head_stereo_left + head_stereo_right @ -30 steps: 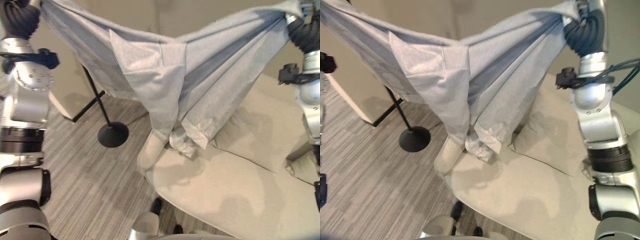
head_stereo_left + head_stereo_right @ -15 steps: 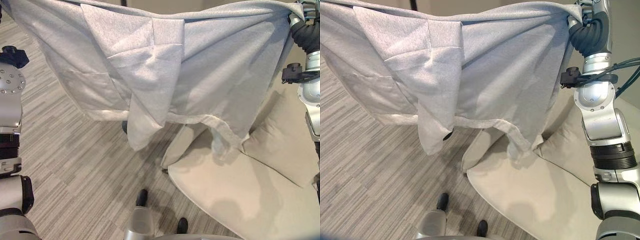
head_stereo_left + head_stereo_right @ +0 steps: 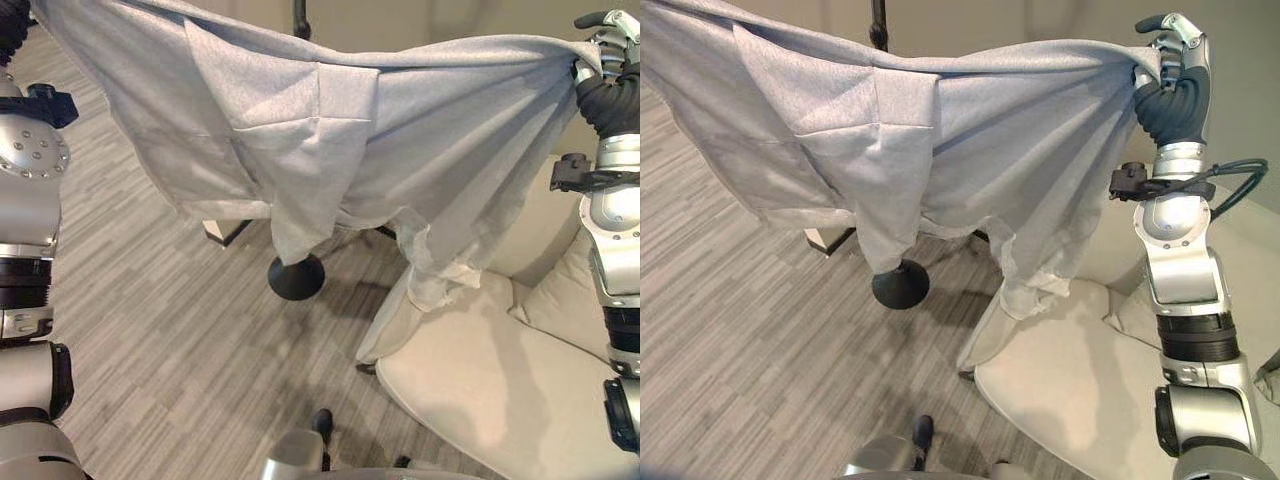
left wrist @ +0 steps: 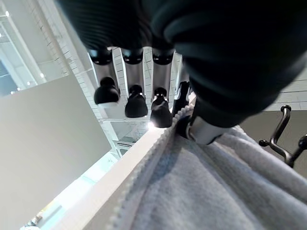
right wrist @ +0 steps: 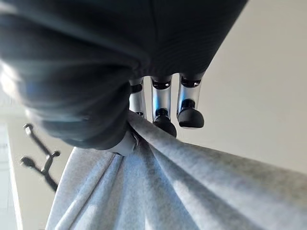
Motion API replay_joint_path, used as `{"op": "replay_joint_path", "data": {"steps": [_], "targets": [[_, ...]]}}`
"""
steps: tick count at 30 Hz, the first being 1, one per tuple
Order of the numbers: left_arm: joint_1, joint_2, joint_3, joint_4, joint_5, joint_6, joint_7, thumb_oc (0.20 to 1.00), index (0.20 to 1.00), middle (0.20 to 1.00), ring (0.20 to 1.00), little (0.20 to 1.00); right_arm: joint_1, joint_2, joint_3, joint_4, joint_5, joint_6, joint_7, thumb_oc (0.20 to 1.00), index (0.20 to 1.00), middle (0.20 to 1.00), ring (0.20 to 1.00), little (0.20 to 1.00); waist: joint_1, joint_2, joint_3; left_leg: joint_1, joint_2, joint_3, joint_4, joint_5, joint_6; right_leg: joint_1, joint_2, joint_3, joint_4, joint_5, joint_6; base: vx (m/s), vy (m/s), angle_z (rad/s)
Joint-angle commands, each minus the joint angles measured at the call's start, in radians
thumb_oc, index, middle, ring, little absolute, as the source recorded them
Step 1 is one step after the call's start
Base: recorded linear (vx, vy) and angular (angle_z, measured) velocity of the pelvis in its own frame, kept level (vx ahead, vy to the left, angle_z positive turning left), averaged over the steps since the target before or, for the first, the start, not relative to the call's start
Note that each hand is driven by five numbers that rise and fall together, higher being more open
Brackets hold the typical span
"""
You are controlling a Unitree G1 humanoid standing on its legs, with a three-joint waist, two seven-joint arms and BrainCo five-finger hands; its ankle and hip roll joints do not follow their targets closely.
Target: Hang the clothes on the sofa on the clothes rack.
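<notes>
A light grey zip garment (image 3: pixel 330 140) hangs spread wide in the air between my two raised hands. My left hand (image 4: pixel 136 81) pinches its zip edge between curled fingers and thumb. My right hand (image 3: pixel 1170 45) is up at the far right, fingers curled round the other bunched end (image 5: pixel 158 143). One sleeve (image 3: pixel 432 280) dangles by the arm of the beige sofa (image 3: pixel 480 390). The black clothes rack stands behind the garment: its pole (image 3: pixel 878 20) shows above the cloth, its round base (image 3: pixel 296 277) below, and its hooks (image 4: pixel 283 139) close to my left hand.
Striped grey floor (image 3: pixel 170 350) stretches left of the sofa. A cushion (image 3: pixel 585 295) leans on the sofa's back at the right. The corner of a light panel (image 3: pixel 222 230) rests on the floor beside the rack's base. A pale wall rises behind.
The camera has swung, so the sofa now sits further right. The garment has been spread wider. The rack's base and pole show again.
</notes>
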Motion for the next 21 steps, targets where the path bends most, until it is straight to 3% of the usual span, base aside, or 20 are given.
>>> {"op": "replay_joint_path", "data": {"steps": [1, 15, 16, 18, 21], "targets": [[0.025, 0.043, 0.096, -0.029, 0.016, -0.003, 0.044, 0.200, 0.200, 0.200, 0.200, 0.200, -0.078, -0.006, -0.077, -0.012, -0.008, -0.023, -0.029, 0.200, 0.200, 0.200, 0.200, 0.200, 0.029, -0.070, -0.057, 0.054, 0.058, -0.062, -0.065, -0.019, -0.105, 0.095, -0.025, -0.030, -0.208, 0.126, -0.029, 0.06, -0.100, 0.20], [0.070, 0.029, 0.124, -0.059, 0.012, -0.023, 0.036, 0.200, 0.200, 0.200, 0.200, 0.200, -0.093, 0.008, -0.068, 0.003, 0.036, -0.037, -0.014, 0.200, 0.200, 0.200, 0.200, 0.200, 0.035, -0.056, -0.091, 0.037, 0.119, -0.036, -0.065, -0.001, -0.093, 0.085, -0.006, -0.066, -0.217, 0.089, -0.011, 0.05, -0.081, 0.03], [0.073, 0.022, 0.119, -0.071, 0.017, -0.020, 0.029, 0.200, 0.200, 0.200, 0.200, 0.200, -0.088, 0.013, -0.069, 0.006, 0.043, -0.037, -0.014, 0.200, 0.200, 0.200, 0.200, 0.200, 0.033, -0.050, -0.091, 0.049, 0.136, -0.031, -0.065, 0.023, -0.095, 0.088, 0.000, -0.070, -0.217, 0.087, -0.011, 0.08, -0.059, 0.02], [0.077, 0.013, 0.122, -0.087, 0.025, -0.017, 0.021, 0.200, 0.200, 0.200, 0.200, 0.200, -0.085, 0.010, -0.071, 0.004, 0.049, -0.038, -0.019, 0.200, 0.200, 0.200, 0.200, 0.200, 0.031, -0.046, -0.080, 0.039, 0.152, -0.027, -0.005, 0.043, -0.104, 0.099, -0.002, -0.077, -0.217, 0.086, -0.013, 0.05, -0.087, 0.13], [0.061, -0.003, 0.119, -0.107, 0.022, -0.029, 0.019, 0.200, 0.200, 0.200, 0.200, 0.200, -0.104, 0.002, -0.065, 0.002, 0.054, -0.037, -0.026, 0.200, 0.200, 0.200, 0.200, 0.200, 0.040, -0.053, -0.038, -0.057, 0.167, -0.026, 0.175, 0.021, -0.115, 0.132, -0.023, -0.091, -0.217, 0.088, -0.018, -0.02, -0.099, 0.29]]}}
